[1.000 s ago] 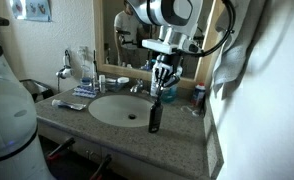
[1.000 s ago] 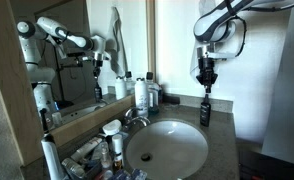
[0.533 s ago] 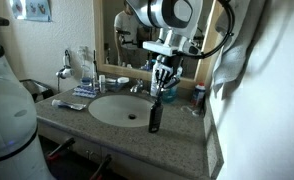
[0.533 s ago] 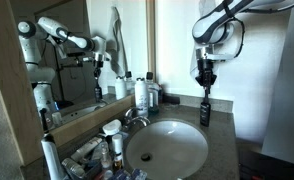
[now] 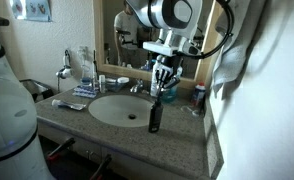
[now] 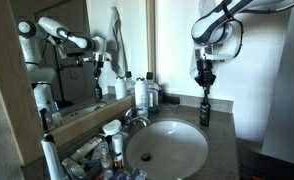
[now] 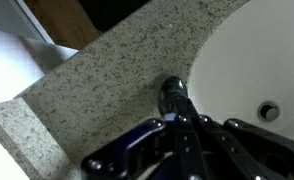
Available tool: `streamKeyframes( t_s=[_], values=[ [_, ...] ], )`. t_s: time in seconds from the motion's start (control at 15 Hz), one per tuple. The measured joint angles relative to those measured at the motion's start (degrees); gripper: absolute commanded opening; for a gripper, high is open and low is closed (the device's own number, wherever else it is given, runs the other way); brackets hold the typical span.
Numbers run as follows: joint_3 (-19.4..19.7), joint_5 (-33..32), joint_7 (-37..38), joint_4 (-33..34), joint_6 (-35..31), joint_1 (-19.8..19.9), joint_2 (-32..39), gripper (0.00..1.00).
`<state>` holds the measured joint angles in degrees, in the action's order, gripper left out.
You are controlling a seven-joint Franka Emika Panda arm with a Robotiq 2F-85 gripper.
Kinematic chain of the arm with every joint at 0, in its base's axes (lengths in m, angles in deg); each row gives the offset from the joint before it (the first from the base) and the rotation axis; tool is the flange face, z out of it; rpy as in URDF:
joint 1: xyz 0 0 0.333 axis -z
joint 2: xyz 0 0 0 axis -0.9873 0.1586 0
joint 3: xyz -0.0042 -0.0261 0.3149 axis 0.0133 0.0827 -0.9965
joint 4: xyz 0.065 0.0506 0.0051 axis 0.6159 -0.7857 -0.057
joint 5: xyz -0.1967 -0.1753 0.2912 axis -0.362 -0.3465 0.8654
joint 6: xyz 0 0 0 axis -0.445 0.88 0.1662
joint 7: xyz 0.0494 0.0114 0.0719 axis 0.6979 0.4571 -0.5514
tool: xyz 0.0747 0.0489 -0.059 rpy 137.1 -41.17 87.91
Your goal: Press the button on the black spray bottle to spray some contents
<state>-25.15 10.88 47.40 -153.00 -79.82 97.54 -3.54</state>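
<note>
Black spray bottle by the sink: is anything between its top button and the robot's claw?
Nothing visible. The gripper hangs just above the narrow black button of the slim black spray bottle; whether they touch is unclear.

Gripper [image 6: 204, 84] pointing down, arm arched above

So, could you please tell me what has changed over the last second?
Nothing visibly changed. The gripper stays poised over the button of the black spray bottle, which stands upright on the counter beside the sink.
</note>
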Motion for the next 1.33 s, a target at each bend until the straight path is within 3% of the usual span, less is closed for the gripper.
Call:
streamKeyframes(
  t_s=[1.33],
  values=[
    [-0.5,0.2,1.4,-1.2,2.9,-0.3,-0.7,0.02]
  ],
)
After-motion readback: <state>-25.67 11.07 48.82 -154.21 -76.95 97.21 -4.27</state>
